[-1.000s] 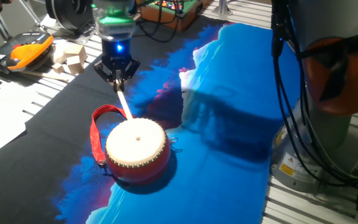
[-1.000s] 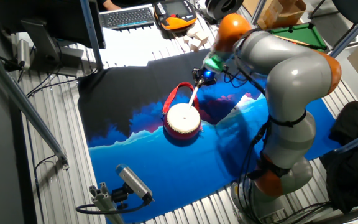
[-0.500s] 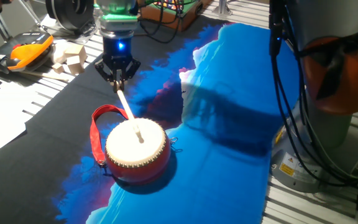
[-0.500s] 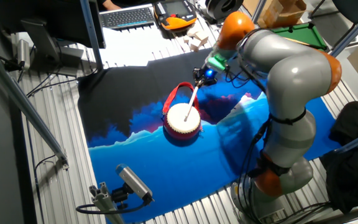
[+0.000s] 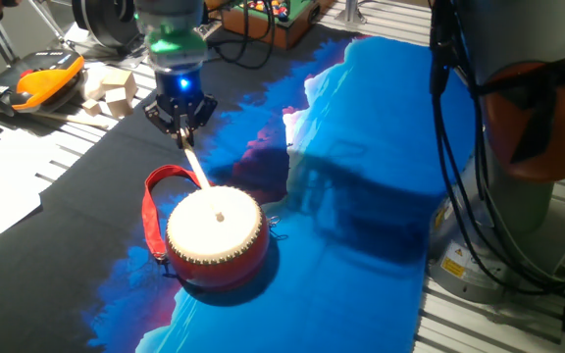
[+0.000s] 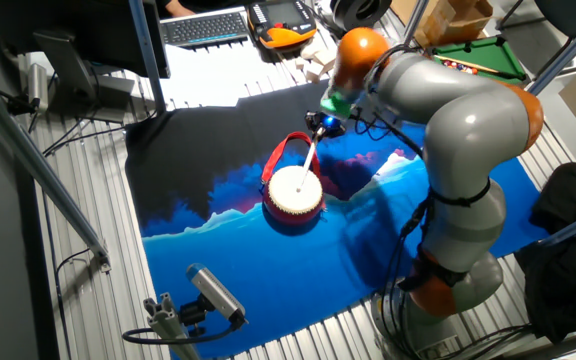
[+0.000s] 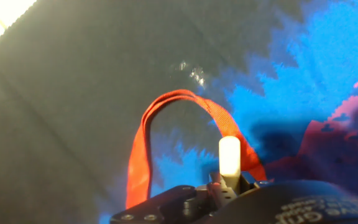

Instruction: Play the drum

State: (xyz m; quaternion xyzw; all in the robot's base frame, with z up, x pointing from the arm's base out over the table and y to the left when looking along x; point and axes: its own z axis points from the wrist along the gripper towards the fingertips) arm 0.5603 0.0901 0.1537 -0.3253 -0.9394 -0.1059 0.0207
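The drum is small and round, with a red body, a cream-white head edged with studs and a red strap loop. It stands on the blue and black cloth and also shows in the other fixed view. My gripper hangs behind the drum, shut on a thin white stick that slopes down toward the head's middle. In the hand view the stick points past the strap loop; the drum head is out of that view.
Wooden blocks and an orange-and-black device lie at the back left off the cloth. A toy pool table and a keyboard sit at the table's far side. The robot's base stands at the right.
The stick's tip lay on the middle of the drum head half a second ago; now the gripper has shifted slightly left and the stick still reaches over the head's middle.
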